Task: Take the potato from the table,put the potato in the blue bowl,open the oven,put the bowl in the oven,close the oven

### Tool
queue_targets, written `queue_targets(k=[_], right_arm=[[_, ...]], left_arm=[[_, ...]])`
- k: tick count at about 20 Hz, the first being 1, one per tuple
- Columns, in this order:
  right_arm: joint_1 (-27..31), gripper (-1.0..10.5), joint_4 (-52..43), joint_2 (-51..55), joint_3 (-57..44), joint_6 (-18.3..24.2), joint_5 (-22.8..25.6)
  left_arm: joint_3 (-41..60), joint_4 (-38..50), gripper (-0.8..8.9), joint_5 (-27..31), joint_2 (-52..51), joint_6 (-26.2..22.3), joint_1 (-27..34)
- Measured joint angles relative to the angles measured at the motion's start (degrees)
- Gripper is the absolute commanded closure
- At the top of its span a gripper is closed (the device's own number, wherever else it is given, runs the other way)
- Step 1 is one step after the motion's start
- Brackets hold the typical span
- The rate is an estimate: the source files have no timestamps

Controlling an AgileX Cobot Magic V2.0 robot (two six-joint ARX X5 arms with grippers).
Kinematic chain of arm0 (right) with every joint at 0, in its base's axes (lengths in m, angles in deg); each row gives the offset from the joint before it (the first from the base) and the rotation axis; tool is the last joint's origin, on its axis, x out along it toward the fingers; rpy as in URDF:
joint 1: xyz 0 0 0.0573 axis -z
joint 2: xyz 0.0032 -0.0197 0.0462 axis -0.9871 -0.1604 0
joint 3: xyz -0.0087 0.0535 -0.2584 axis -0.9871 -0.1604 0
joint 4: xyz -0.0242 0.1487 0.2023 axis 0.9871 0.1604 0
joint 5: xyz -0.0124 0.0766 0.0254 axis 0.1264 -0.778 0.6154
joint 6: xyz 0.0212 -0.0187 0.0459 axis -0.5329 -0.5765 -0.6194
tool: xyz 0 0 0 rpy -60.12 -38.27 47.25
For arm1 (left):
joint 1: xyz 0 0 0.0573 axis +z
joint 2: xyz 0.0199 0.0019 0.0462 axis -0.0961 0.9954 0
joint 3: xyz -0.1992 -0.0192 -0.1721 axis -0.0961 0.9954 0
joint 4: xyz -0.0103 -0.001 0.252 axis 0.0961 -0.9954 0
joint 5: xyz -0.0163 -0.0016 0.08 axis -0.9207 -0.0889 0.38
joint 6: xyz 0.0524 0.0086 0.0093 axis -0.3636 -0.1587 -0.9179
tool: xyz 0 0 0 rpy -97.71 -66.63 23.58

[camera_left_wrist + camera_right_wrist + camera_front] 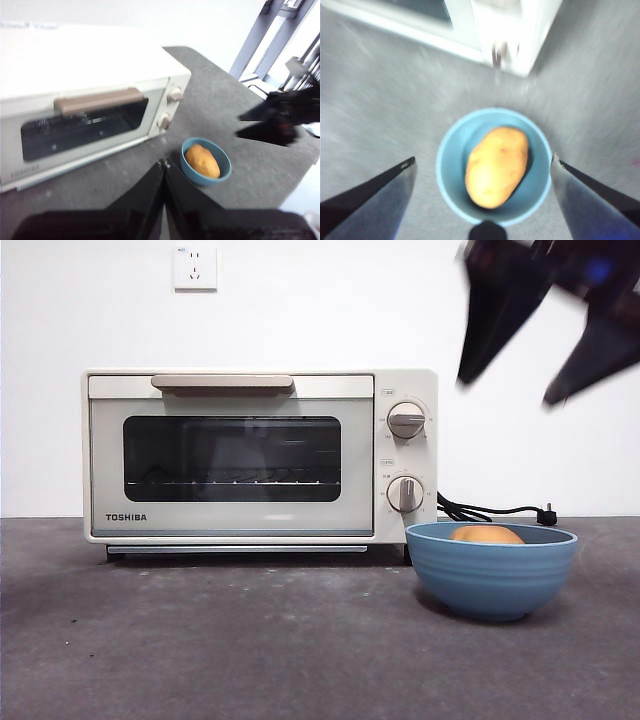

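Golden potato [497,166] flat in blue bowl [449,165], long axis oven-ward [490,25]

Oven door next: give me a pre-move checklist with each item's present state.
1. Golden-brown oval potato lies inside the round blue bowl: ok.
2. Right gripper is open, empty and raised above the bowl: ok.
3. Cream-white TOSHIBA toaster oven has its door shut, with nothing on the beige bar handle: ok.
4. Left gripper is ready to take the handle: not ok, its jaws are shut and it is away from the handle.
5. Bowl stands off to the knob side on the dark grey table, out of the door's swing: ok.
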Motion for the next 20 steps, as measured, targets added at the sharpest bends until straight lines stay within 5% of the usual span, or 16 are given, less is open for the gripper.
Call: queue_targets(k=[3,9,20], right_arm=[[0.0,5.1,3.7,9.1,0.0,-0.2,0.0],[0.0,5.1,9.4,18.3,0.0,-1.7,0.0],[0.0,5.1,12.1,18.9,0.0,-2.8,0.0]], left_arm=[[0.0,9.3,8.21,0.2,7.7,1.0,-2.3],[-2.4,24.4,8.21,9.3,24.8,1.5,-7.9],[-12.5,28.5,8.22,20.2,46.6,-3.7,-15.1]])
